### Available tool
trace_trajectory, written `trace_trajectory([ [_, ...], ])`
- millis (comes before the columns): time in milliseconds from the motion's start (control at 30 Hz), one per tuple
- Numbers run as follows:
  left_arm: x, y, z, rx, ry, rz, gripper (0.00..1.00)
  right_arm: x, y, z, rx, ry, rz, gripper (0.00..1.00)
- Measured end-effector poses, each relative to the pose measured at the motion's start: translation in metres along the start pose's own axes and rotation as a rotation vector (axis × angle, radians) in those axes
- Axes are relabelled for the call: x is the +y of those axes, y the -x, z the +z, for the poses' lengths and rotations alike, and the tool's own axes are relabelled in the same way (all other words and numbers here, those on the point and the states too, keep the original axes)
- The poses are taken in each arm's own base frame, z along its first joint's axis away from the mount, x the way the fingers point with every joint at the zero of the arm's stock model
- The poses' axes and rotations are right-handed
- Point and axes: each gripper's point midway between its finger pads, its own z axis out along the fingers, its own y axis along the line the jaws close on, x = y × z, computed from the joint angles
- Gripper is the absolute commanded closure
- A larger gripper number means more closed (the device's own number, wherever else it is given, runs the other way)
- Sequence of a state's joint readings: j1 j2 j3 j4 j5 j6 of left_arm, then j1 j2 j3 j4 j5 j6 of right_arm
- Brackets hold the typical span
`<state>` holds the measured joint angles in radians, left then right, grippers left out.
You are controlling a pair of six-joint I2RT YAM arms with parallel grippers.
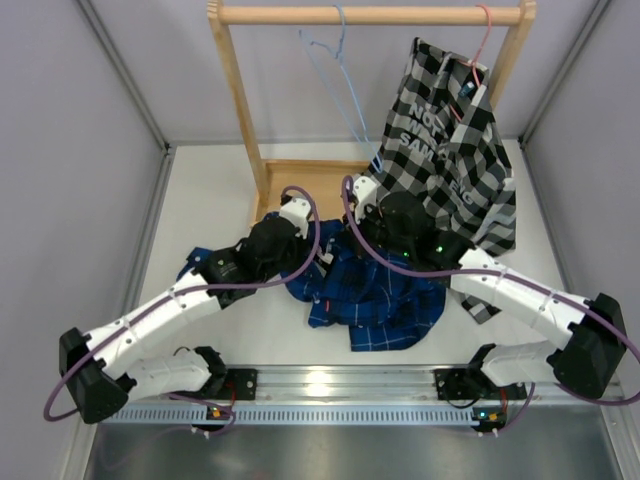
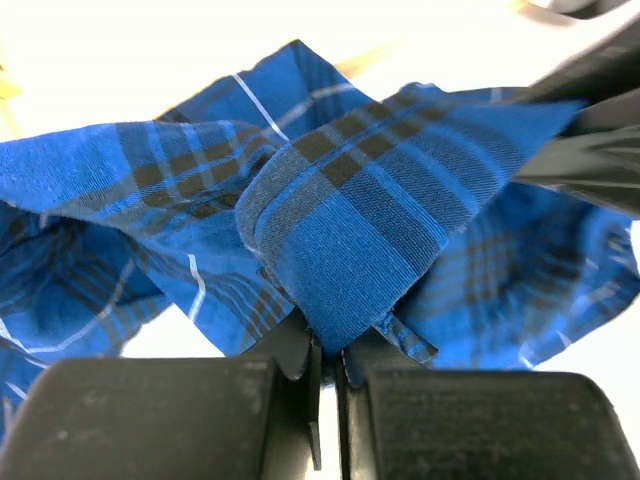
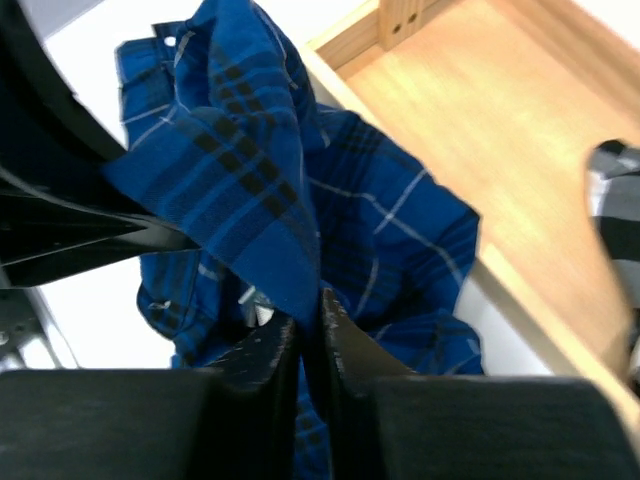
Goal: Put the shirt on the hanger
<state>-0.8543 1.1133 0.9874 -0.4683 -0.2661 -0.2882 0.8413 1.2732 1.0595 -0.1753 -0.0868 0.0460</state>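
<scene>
The dark blue plaid shirt [image 1: 375, 295] lies crumpled on the white table between my two arms. My left gripper [image 1: 306, 252] is shut on a fold of the shirt [image 2: 350, 230], seen close in the left wrist view. My right gripper [image 1: 352, 232] is shut on another fold of the shirt [image 3: 250, 190]. Both grippers hold the cloth close together near the shirt's upper edge. The light-blue wire hanger [image 1: 345, 85] hangs empty from the wooden rack's rod [image 1: 370, 15], behind the grippers.
A black-and-white checked shirt with white lettering [image 1: 455, 150] hangs on a pink hanger [image 1: 482, 45] at the rack's right. The rack's wooden base [image 1: 310, 180] lies just behind the blue shirt and shows in the right wrist view [image 3: 480, 130]. Grey walls enclose the table.
</scene>
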Motion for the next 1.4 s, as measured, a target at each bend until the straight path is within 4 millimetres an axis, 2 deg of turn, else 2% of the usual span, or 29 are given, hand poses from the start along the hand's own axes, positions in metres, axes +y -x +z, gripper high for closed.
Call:
trace_trajectory([
  [33,-0.003,0.0,-0.006,0.001,-0.02,-0.016,1.0,0.002,-0.003,0.0,0.007,0.01,0.014,0.82],
  [67,-0.004,0.0,-0.011,0.005,-0.034,-0.029,1.0,0.004,-0.005,-0.001,0.014,0.018,0.023,0.72],
  [167,-0.007,0.006,-0.026,0.005,-0.052,-0.062,1.0,0.011,-0.007,-0.006,0.017,0.046,0.056,0.54],
  [233,-0.007,0.015,-0.036,-0.002,-0.049,-0.079,1.0,0.014,-0.003,-0.016,-0.002,0.058,0.071,0.48],
  [333,-0.006,0.022,-0.045,-0.013,-0.048,-0.09,1.0,0.019,0.016,-0.043,-0.067,0.066,0.082,0.38],
  [367,-0.005,0.022,-0.047,-0.01,-0.047,-0.09,1.0,0.019,0.025,-0.054,-0.098,0.064,0.083,0.28],
  [400,-0.004,0.021,-0.048,-0.004,-0.045,-0.09,1.0,0.02,0.034,-0.064,-0.122,0.06,0.084,0.24],
  [467,-0.004,0.018,-0.05,0.01,-0.044,-0.087,1.0,0.015,0.054,-0.082,-0.168,0.025,0.072,0.22],
  [567,-0.006,0.013,-0.054,0.042,-0.06,-0.077,1.0,-0.004,0.091,-0.104,-0.23,-0.083,0.066,0.22],
  [700,-0.007,0.017,-0.065,0.052,-0.077,-0.06,1.0,-0.047,0.141,-0.128,-0.3,-0.241,0.074,0.26],
  [767,-0.005,0.022,-0.071,0.046,-0.078,-0.041,1.0,-0.073,0.157,-0.133,-0.312,-0.302,0.082,0.32],
  [833,-0.002,0.022,-0.075,0.04,-0.073,-0.019,1.0,-0.093,0.173,-0.13,-0.309,-0.331,0.082,0.34],
  [933,0.004,0.017,-0.079,0.037,-0.062,0.009,1.0,-0.104,0.187,-0.101,-0.272,-0.291,0.061,0.38],
  [1067,0.016,-0.01,-0.08,0.051,-0.041,0.034,1.0,-0.109,0.183,-0.052,-0.184,-0.218,0.055,0.44],
  [1167,0.026,-0.029,-0.078,0.072,-0.011,0.045,1.0,-0.113,0.166,-0.026,-0.109,-0.195,0.066,0.52],
  [1333,0.03,-0.036,-0.074,0.082,0.01,0.049,1.0,-0.121,0.159,-0.013,-0.069,-0.212,0.069,0.68],
  [1400,0.03,-0.035,-0.074,0.075,0.013,0.048,1.0,-0.123,0.158,-0.014,-0.066,-0.222,0.067,0.69],
])
